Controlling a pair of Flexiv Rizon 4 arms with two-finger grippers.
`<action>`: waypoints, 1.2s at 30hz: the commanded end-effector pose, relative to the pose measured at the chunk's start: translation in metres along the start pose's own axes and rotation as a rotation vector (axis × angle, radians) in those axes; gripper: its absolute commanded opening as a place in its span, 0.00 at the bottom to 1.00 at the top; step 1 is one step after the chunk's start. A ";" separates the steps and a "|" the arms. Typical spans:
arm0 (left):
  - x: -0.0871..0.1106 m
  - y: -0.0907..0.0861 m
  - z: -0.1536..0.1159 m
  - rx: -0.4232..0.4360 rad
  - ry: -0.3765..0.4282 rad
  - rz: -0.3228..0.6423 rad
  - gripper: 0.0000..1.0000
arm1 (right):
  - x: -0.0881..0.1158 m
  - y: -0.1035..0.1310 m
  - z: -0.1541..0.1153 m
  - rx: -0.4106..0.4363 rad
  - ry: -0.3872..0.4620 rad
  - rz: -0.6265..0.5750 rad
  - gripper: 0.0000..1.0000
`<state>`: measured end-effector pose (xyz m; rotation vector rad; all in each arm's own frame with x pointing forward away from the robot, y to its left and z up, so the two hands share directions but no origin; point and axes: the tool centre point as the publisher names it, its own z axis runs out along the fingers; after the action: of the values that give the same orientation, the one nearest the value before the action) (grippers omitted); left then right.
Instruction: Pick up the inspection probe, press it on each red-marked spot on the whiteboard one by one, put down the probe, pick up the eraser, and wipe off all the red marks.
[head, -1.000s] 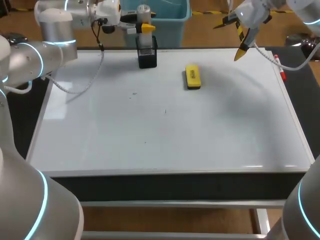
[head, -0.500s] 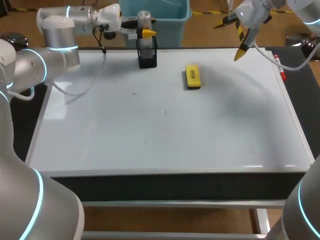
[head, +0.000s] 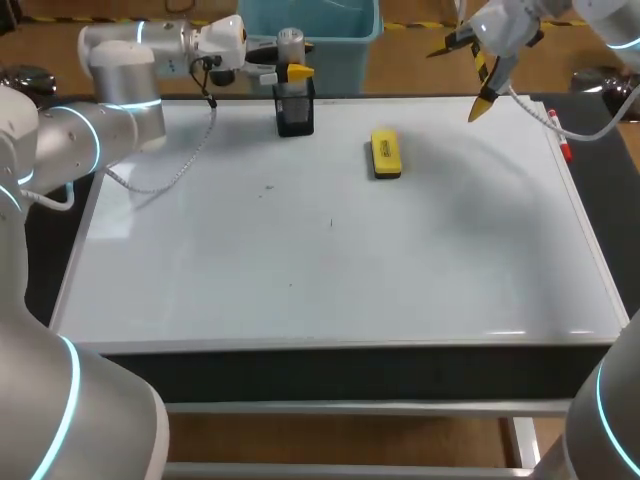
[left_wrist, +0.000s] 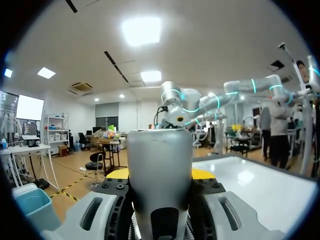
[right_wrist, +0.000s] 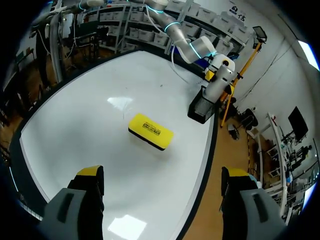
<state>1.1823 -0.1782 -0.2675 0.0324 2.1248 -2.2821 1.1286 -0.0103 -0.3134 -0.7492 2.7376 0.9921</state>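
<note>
Black mesh holder (head: 295, 115) — left gripper (left_wrist: 160, 173) clamps the probe (head: 289, 42) over it; right gripper (right_wrist: 162, 174) spread wide.

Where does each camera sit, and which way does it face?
Head view: fixed above and behind, looking down on the whiteboard; both arms enter from the sides, left gripper and right gripper near the far edge.
Left wrist view: on the left wrist, looking level, whiteboard to one side; its gripper grips the inspection probe.
Right wrist view: on the right wrist, looking down at the eraser and mesh holder; its gripper shows, open.
Shared: head and right wrist views both show eraser, mesh holder, left arm.
</note>
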 end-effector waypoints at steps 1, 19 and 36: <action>-0.008 0.005 0.000 0.005 0.080 -0.004 0.82 | 0.000 0.000 -0.001 0.003 0.003 -0.002 1.00; 0.013 -0.031 -0.022 -0.081 0.008 0.022 1.00 | 0.000 0.000 -0.001 0.003 0.003 -0.002 1.00; 0.070 -0.058 -0.062 -0.268 -0.215 0.026 1.00 | 0.000 0.000 -0.001 0.003 0.003 -0.002 1.00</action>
<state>1.1610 -0.1218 -0.2283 0.1361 2.2993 -2.2020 1.1286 -0.0102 -0.3134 -0.7493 2.7376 0.9919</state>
